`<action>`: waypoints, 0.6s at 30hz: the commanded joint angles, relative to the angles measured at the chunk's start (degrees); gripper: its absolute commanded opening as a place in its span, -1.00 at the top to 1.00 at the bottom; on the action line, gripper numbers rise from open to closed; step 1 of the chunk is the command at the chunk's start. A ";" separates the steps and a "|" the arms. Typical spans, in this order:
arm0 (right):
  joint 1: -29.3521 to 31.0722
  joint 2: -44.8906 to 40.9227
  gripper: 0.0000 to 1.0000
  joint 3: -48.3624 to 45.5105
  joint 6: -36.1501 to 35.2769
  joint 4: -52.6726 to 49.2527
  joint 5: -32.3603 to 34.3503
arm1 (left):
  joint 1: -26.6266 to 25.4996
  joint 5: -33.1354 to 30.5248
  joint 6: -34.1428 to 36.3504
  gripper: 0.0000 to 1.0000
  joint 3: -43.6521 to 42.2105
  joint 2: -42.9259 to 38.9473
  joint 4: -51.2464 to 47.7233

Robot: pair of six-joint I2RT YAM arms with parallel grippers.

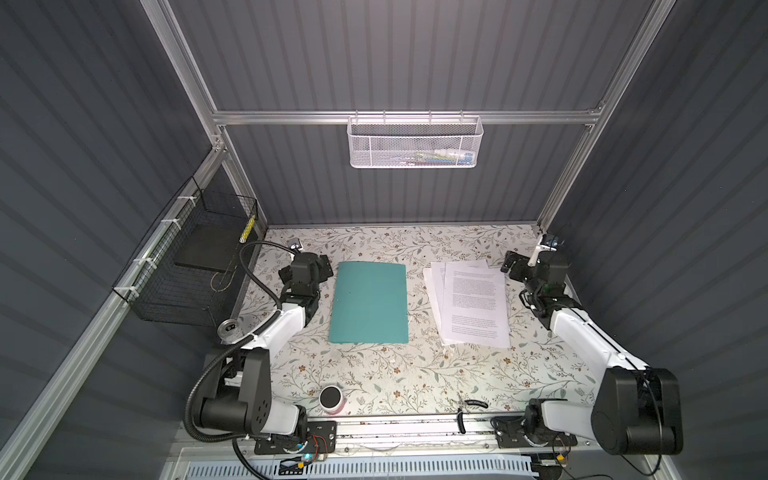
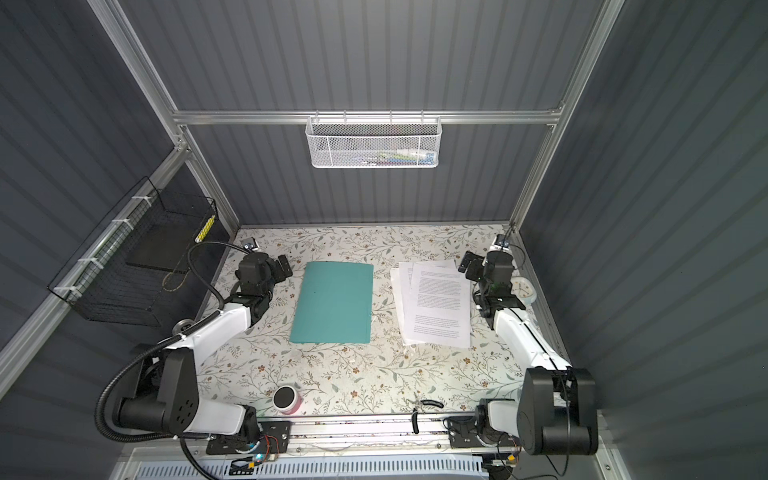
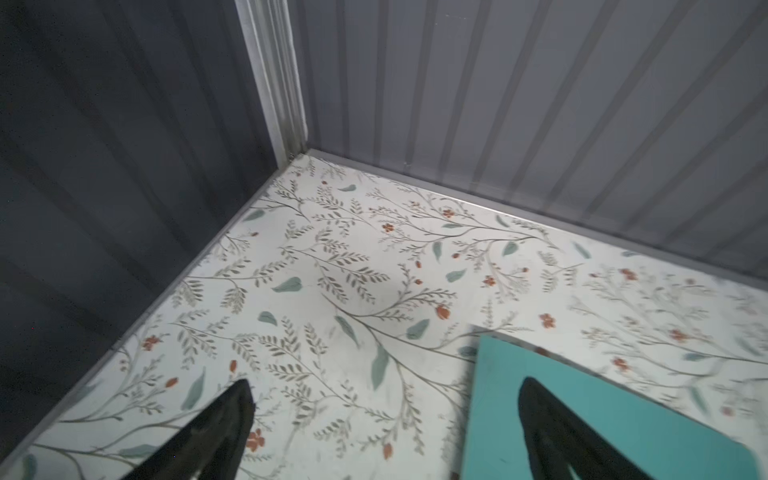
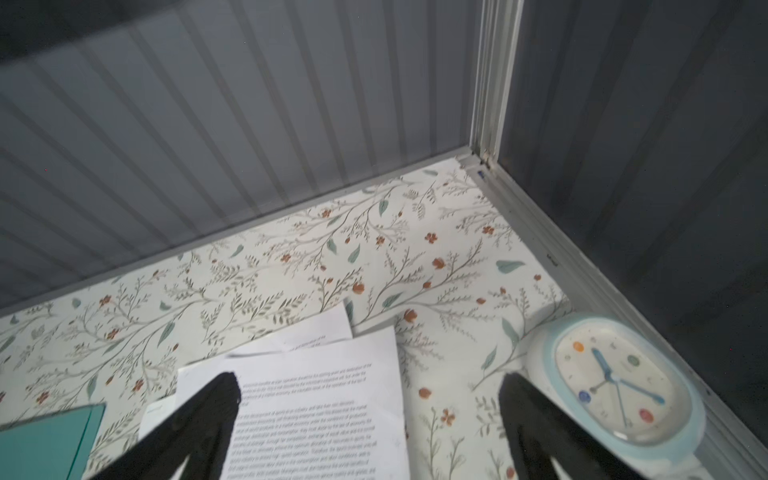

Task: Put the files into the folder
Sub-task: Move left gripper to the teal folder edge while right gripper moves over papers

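Observation:
The teal folder lies shut and flat on the floral table, left of centre. To its right lies a loose, fanned stack of white printed files. My left gripper hovers open at the folder's far left corner, one finger over the folder and the other over bare table. My right gripper is open above the far right corner of the files, holding nothing. A corner of the folder also shows in the right wrist view.
A blue-rimmed clock lies by the right wall, beside the right gripper. A black wire basket with a dark slab hangs on the left wall. A can, a pink black-lidded tub and scissors sit nearer the front.

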 commanded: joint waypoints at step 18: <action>9.23 -4.32 -0.97 -0.33 16.72 -21.90 -22.16 | -7.47 28.02 -34.98 -0.94 -17.42 -26.20 -29.47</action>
